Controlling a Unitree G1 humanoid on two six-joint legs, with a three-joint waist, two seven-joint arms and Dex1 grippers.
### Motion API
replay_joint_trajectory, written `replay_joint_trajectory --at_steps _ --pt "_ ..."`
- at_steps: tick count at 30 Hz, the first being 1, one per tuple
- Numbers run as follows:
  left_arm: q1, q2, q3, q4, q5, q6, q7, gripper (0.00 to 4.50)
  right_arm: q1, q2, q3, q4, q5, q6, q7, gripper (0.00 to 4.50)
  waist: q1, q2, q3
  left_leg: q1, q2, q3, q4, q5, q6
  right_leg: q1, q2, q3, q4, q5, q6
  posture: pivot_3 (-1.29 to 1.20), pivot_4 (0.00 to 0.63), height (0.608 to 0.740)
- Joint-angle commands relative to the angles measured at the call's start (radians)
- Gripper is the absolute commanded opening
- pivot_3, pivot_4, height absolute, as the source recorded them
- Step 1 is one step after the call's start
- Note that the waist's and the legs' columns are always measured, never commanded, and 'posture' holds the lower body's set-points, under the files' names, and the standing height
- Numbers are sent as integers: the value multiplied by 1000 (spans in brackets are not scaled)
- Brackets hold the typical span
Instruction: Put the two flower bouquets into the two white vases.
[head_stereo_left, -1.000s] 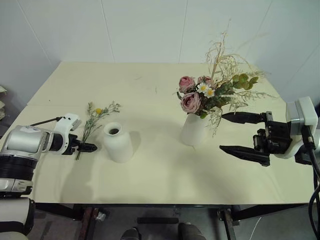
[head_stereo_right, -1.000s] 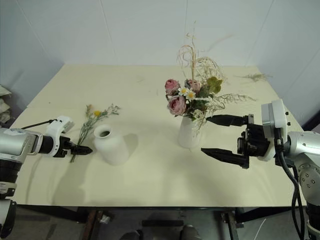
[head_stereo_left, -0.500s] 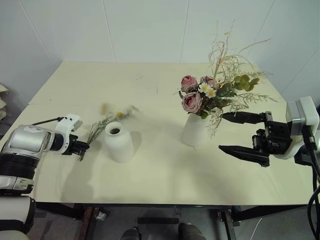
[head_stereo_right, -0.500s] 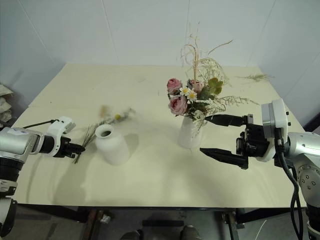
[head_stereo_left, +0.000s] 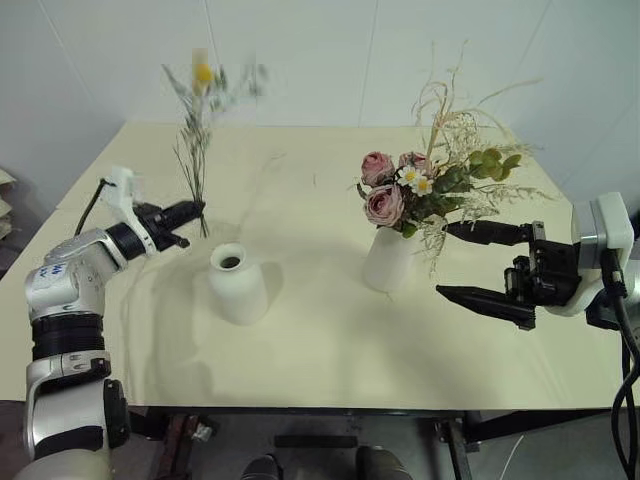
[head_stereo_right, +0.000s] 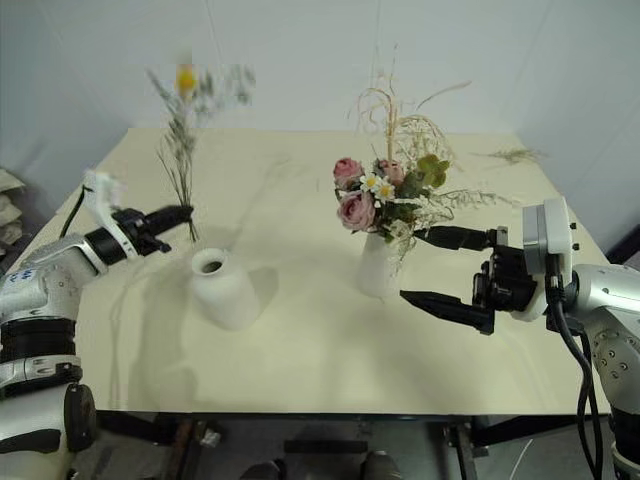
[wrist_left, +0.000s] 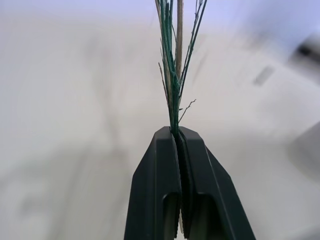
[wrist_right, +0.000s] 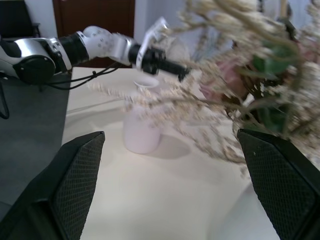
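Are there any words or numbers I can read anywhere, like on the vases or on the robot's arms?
None can be read.
Left arm: a small dark mark on its white cover, too small and blurred to read.
Shorter white vase: plain, no writing.
Taller white vase holding the big bouquet: plain, no writing.
Table: no labels or signs.
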Motion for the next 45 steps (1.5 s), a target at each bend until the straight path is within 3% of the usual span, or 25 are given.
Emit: replay_joint_trajectory --at_steps 1,5,10,30,45 --pt "-35 -24 85 -100 -150 -23 -57 12 -12 12 -15 2 -6 -23 -7 4500 1 0 0 0 0 0 0 0 0 0 0 0 0 0 0 0 150 740" --pt "-10 -38 80 -224 -314 112 -131 12 -7 36 -6 -3 -26 -37 -24 4500 2 0 0 0 0 0 1 0 0 0 0 0 0 0 0 0 150 740" --pt "19 -26 52 -271 -358 163 -132 12 4 49 -9 -2 -40 -48 -28 4500 1 0 0 0 0 0 3 0 0 1 0 0 1 0 0 0 150 740" --pt "219 12 22 -319 -341 76 -234 12 39 50 -29 -18 -42 -50 -63 4500 2 0 0 0 0 0 3 0 0 1 0 0 0 0 0 0 150 740" --pt "277 -41 -36 -304 -274 -67 -238 12 45 65 -26 -38 -41 -48 -108 4500 2 0 0 0 0 0 3 0 0 2 0 0 -1 0 -1 0 150 740"
